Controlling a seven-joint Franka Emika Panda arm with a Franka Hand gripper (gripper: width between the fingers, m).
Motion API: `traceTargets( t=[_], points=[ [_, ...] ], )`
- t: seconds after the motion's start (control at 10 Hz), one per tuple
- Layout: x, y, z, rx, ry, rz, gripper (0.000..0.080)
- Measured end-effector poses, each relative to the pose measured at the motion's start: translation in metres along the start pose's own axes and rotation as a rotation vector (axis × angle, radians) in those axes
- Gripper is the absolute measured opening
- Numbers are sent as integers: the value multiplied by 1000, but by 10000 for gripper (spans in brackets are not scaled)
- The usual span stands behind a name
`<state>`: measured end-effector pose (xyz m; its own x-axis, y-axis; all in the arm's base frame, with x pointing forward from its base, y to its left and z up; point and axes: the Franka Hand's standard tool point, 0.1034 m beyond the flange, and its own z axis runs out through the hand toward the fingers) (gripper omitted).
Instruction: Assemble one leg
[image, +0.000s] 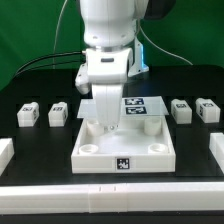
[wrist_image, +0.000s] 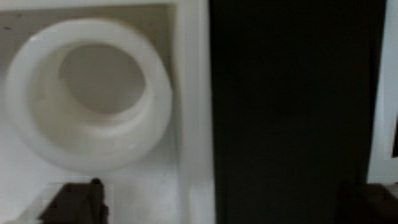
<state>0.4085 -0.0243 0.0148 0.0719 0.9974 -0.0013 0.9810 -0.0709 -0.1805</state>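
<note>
The four legs are small white blocks with marker tags, two on the exterior view's left (image: 28, 113) (image: 58, 113) and two on its right (image: 181, 109) (image: 207, 109). All four lie on the black table, apart from the arm. The large white square panel (image: 120, 160) lies in the middle. My gripper (image: 107, 127) is low over the panel's back left corner. In the wrist view a round white corner socket (wrist_image: 80, 95) fills the picture beside the panel's edge. The gripper (wrist_image: 228, 205) is open, its dark fingertips (wrist_image: 75, 202) far apart, with nothing held.
The marker board (image: 142, 104) lies just behind the panel. White rails border the table at the exterior view's left (image: 5, 151), right (image: 217, 150) and front (image: 110, 200). A green backdrop and cables are behind the arm.
</note>
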Motion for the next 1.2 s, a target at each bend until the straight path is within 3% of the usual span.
traceTargets(
  t=[0.3,0.5,0.6,0.8,1.2],
  points=[
    [0,1,-1,-1,0,1,650],
    [0,0,-1,-1,0,2,384],
    [0,0,-1,-1,0,2,384],
    [0,0,-1,-1,0,2,77],
    [0,1,-1,-3,0,2,64]
  ],
)
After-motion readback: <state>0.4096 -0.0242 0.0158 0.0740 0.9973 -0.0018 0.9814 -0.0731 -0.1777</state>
